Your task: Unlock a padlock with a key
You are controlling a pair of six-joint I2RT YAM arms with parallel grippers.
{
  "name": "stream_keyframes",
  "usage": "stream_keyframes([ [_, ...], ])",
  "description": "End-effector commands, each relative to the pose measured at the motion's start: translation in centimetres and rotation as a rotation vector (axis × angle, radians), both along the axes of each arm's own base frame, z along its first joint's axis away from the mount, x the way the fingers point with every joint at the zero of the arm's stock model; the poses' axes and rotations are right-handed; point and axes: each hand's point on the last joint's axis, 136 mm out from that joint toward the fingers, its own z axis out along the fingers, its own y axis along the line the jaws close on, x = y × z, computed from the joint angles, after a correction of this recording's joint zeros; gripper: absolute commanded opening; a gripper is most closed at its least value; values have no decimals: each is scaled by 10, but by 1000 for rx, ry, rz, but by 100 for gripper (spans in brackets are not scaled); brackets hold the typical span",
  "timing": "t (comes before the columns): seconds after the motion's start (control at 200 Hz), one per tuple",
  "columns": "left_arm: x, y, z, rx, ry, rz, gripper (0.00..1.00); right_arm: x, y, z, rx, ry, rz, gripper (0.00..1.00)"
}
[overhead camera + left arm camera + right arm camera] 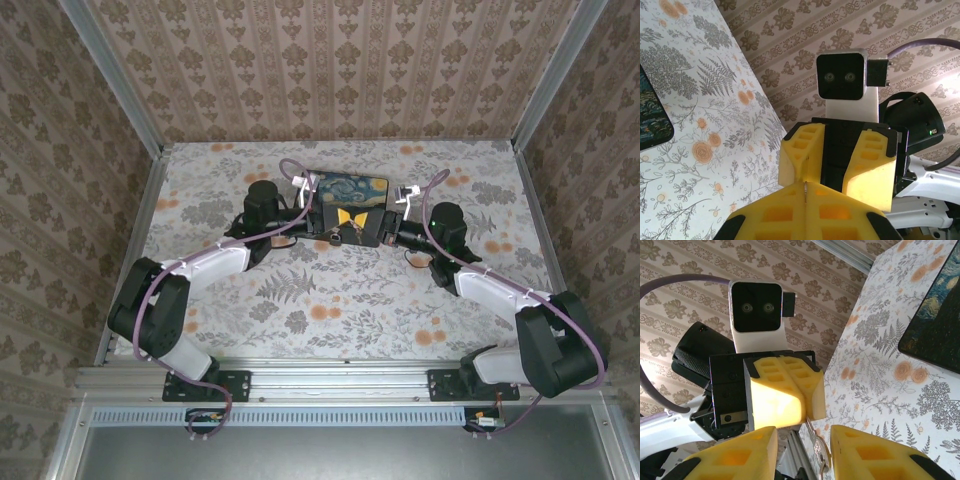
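1. At the near edge of the dark box with the blue-and-yellow swirling-sky lid (350, 190), the two arms meet over the flower-printed tabletop (330, 310), their yellow-fingered ends nose to nose.
2. The left hand (805, 187) is pressed fully closed. Its two yellow fingers (775, 215) meet on a thin silvery metal key (805, 192), nipped at the seam between them.
3. From the right wrist camera, the key (816, 447) sticks out of those closed fingers and reaches into the gap of the right hand (804, 437).
4. The right hand is partly open, its fingers (880, 455) on either side of the key and, as far as I can see, not touching it.
5. The key's far end widens into a looped bit of metal; I cannot tell whether that is the small padlock.
6. Seen from above, both hands sit over the box's near edge.
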Motion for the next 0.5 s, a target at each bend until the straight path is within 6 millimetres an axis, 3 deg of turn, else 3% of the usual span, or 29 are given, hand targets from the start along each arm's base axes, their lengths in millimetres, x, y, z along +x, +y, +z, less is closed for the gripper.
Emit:
stream_keyframes([
  [0.0,4,1,3,-22,-12,13,0,-4,2,1,11,-17,19,35],
  [0.22,5,2,5,-32,-13,19,0,-2,3,-3,11,-11,22,34],
  [0.495,6,4,6,-41,-16,29,0,-5,5,4,27,-29,32,23],
])
